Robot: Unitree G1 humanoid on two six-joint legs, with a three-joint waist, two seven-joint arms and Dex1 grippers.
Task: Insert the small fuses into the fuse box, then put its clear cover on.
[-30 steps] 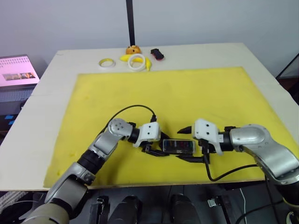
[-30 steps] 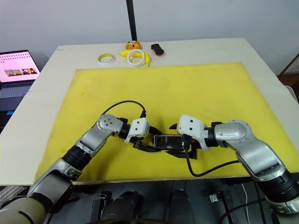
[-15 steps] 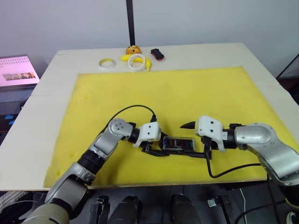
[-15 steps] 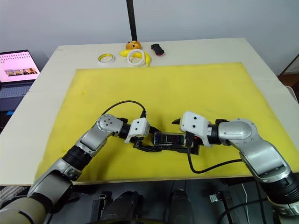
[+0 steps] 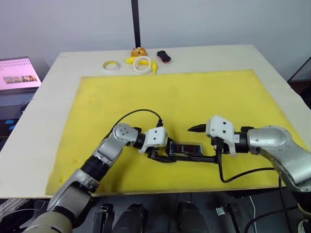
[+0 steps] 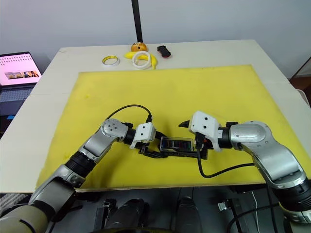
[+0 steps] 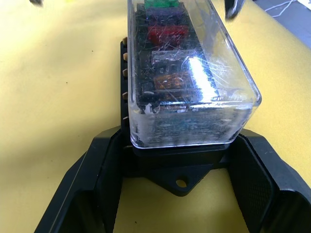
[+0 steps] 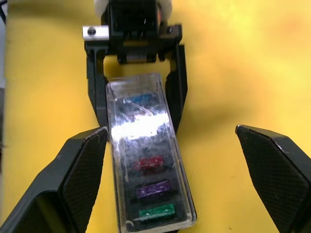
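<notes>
fuse box [image 5: 185,149] low centre of frame on yellow mat [image 5: 194,92], clear cover [image 7: 194,82] on, coloured fuses [image 8: 148,162] inside | left gripper [image 7: 182,194] clamps its end | right gripper [image 8: 170,160] spread wide, off it | light, rigid, slick plastic: grip black base

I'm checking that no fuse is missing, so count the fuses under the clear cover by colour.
green fuse: 1
purple fuse: 1
red fuse: 1
pale grey fuse: 1
orange fuse: 1
blue fuse: 1
Total: 6, all seated in the fuse box under the clear cover.
</notes>
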